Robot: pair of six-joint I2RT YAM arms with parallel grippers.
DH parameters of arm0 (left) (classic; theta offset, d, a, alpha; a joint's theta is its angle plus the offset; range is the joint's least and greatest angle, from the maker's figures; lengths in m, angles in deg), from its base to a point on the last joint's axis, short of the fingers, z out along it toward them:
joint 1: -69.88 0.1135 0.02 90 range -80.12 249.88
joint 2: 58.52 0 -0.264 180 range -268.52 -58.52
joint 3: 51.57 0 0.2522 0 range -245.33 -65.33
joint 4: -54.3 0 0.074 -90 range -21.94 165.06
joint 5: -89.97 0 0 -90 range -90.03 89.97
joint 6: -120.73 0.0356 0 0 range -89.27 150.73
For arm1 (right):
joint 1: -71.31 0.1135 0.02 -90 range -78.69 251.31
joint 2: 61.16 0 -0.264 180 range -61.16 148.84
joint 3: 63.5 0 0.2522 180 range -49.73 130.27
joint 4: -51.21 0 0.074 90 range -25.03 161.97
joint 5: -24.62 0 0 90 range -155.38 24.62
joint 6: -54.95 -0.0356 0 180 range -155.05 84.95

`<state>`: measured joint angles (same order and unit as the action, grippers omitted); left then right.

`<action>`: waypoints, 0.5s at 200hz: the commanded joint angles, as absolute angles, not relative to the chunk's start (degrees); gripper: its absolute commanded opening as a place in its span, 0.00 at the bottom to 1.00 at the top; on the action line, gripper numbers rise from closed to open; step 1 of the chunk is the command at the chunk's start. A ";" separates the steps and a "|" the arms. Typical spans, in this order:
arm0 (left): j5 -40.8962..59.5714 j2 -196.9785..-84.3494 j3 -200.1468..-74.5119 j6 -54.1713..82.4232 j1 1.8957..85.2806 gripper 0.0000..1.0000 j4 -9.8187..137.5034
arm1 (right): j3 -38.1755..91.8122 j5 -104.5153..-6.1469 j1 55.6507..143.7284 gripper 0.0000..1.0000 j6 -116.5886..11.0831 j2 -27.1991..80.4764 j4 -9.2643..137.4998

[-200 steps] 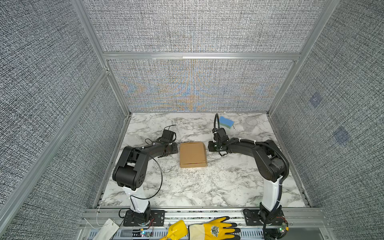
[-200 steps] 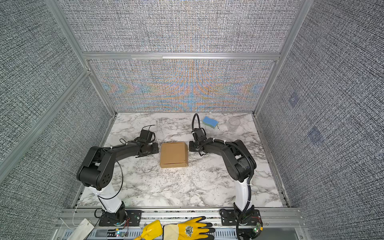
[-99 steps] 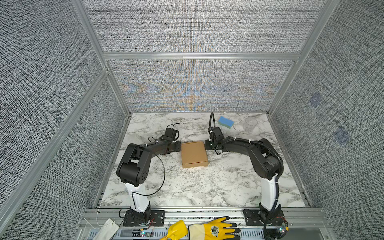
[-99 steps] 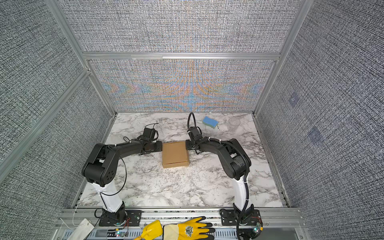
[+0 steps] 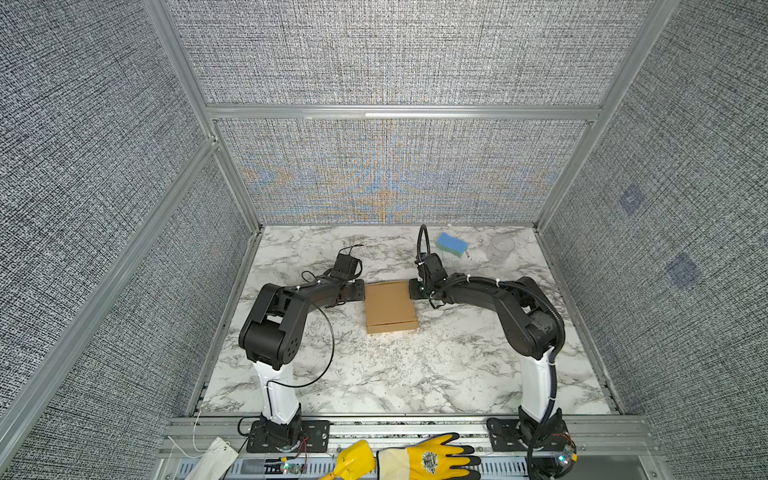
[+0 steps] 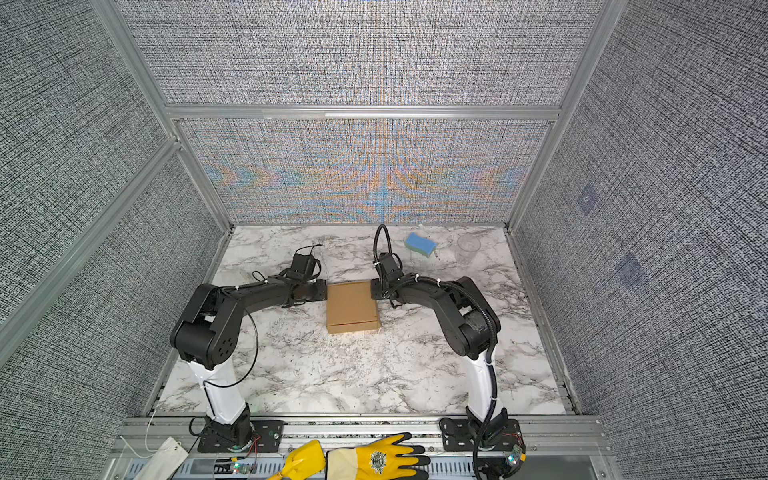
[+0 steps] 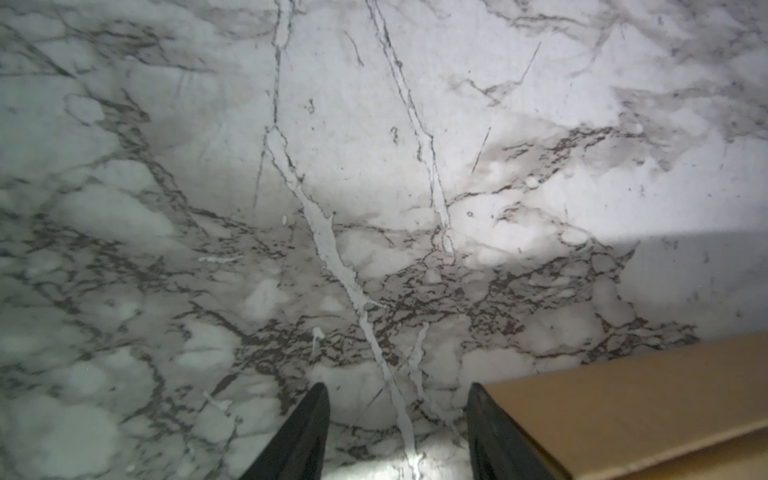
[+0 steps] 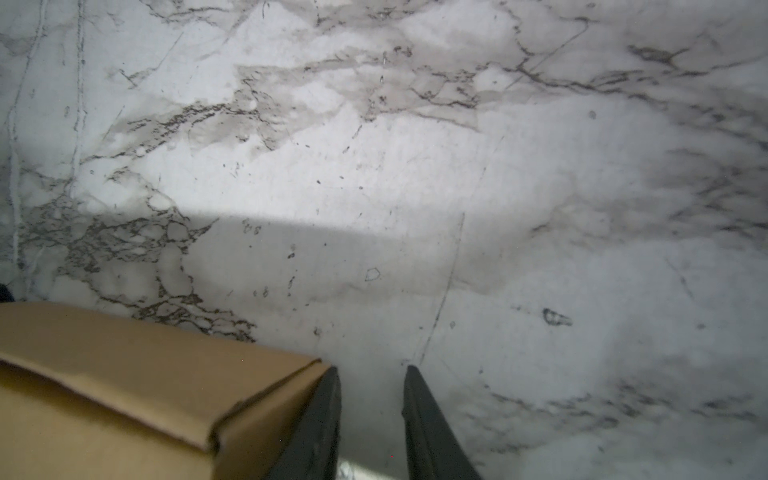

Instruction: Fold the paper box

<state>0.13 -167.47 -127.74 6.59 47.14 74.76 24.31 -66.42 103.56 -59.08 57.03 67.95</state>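
Note:
The paper box (image 5: 390,305) (image 6: 352,305) lies closed on the marble table, a brown cardboard block with its lid seam toward the front. My left gripper (image 5: 358,291) (image 6: 320,290) is low at the box's left side, near its far end. It is open (image 7: 397,386) over bare marble, one finger against the cardboard (image 7: 623,407). My right gripper (image 5: 415,289) (image 6: 376,289) mirrors it at the box's right side. Its jaws stand open with a narrow gap (image 8: 372,370) and nothing between them; one finger rests along the box wall (image 8: 124,395).
A blue sponge (image 5: 451,244) and a clear plastic cup (image 5: 500,249) sit at the back right of the table. A yellow glove (image 5: 424,459) lies on the rail in front. Grey walls enclose the table on three sides.
Both grippers have moved inward from beside the box until they touch its left and right sides. The box has shifted slightly to the right. Neither gripper's opening has changed.

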 commanded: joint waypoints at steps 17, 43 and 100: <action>3.12 -164.70 -125.36 5.68 47.99 0.57 77.04 | 19.95 -60.93 100.78 0.29 -61.36 54.15 69.47; 2.83 -161.80 -122.99 5.44 49.26 0.57 77.22 | 16.33 -61.27 98.62 0.29 -61.12 50.58 68.84; 5.26 -155.41 -113.80 3.12 48.93 0.57 74.43 | 7.00 -61.15 98.20 0.30 -61.31 43.08 68.25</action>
<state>3.17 -157.68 -117.14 4.95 49.28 75.81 10.12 -61.68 98.03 -60.64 45.58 68.13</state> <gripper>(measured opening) 0.572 0.295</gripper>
